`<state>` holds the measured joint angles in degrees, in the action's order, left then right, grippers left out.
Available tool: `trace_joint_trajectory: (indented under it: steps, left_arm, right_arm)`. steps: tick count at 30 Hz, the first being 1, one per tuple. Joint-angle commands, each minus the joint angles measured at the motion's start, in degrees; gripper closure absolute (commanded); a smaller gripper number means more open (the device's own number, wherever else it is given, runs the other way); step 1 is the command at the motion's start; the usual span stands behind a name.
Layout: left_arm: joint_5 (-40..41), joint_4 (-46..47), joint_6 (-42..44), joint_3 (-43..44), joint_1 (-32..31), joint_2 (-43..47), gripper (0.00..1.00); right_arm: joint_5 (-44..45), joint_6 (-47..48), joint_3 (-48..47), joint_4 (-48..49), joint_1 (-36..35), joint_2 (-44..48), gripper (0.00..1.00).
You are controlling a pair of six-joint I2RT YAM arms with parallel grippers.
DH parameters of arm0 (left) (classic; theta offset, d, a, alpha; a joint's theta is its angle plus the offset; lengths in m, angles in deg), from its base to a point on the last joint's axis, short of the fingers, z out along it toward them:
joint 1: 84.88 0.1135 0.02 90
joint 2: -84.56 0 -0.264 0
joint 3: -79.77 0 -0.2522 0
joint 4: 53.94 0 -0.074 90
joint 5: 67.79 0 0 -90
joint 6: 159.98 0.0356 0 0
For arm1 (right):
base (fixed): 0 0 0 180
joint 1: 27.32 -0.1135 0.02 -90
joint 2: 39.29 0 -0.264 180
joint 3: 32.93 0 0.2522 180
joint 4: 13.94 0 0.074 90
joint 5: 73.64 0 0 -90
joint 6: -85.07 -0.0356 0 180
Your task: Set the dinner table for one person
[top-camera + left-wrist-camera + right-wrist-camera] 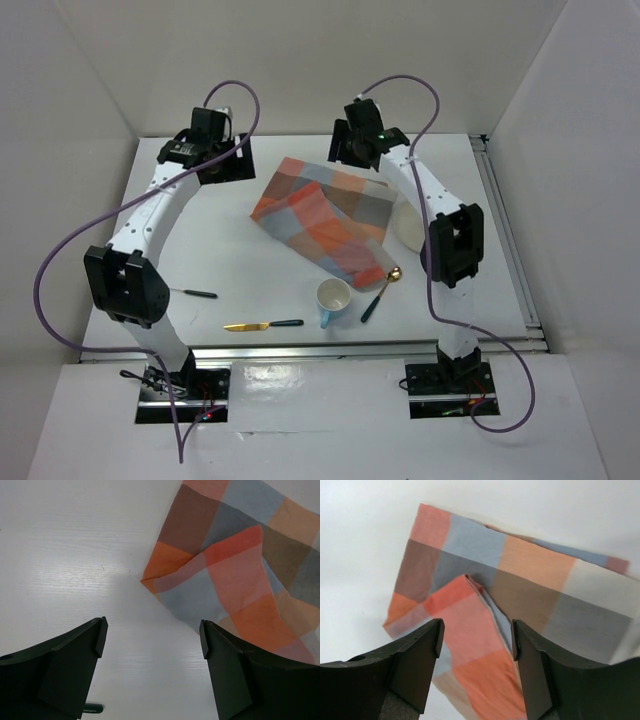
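The dinner table (pixel 225 245) is a large white tabletop. An orange, blue and grey checked cloth mat (pixel 325 215) lies on it near the middle, with one flap folded over itself. My left gripper (pixel 232 165) is open and empty above the table, just left of the mat's left corner (pixel 150 582). My right gripper (pixel 342 152) is open and empty, hovering over the mat's far edge and above the folded flap (pixel 475 625). A white plate (pixel 408 228) shows partly from behind my right arm, beside the mat's right side.
A blue cup with a white inside (pixel 333 299) stands in front of the mat. A gold knife with a dark handle (pixel 262 325) lies to its left, and a gold spoon (pixel 382 288) to its right. Another dark-handled utensil (pixel 197 294) lies near the left arm. A metal rail (pixel 510 250) runs along the right edge.
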<state>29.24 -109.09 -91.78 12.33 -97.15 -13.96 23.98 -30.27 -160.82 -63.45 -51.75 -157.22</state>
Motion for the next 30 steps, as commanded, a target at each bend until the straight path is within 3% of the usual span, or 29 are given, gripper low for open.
trace_joint_trajectory:
  steps: [1, 11, 19, 26, 30]
  left_arm:
    - [-4.1, -0.4, -1.7, 0.9, 2.1, -0.3, 0.07]
    - [-7.5, -1.1, -1.7, -0.3, 2.6, -1.4, 0.07]
    - [-11.2, -3.6, -2.8, 6.0, 2.6, -11.3, 0.07]
    - [-15.8, -4.8, -5.1, 20.6, 3.1, -29.7, 0.07]
    - [-18.1, -7.1, -6.2, 34.6, 3.7, -40.4, 0.07]
  right_arm:
    - [-3.2, -5.9, -7.9, -8.5, -0.5, -7.7, 0.33]
    - [-7.9, -8.1, -18.3, -3.5, -2.4, -21.2, 0.32]
    - [-3.1, -6.0, -25.3, -4.1, -4.7, -27.6, 0.3]
    - [-2.4, -5.2, -24.7, -1.9, -5.2, -28.8, 0.33]
    - [-3.0, -5.2, -26.3, -1.9, -5.2, -30.4, 0.38]
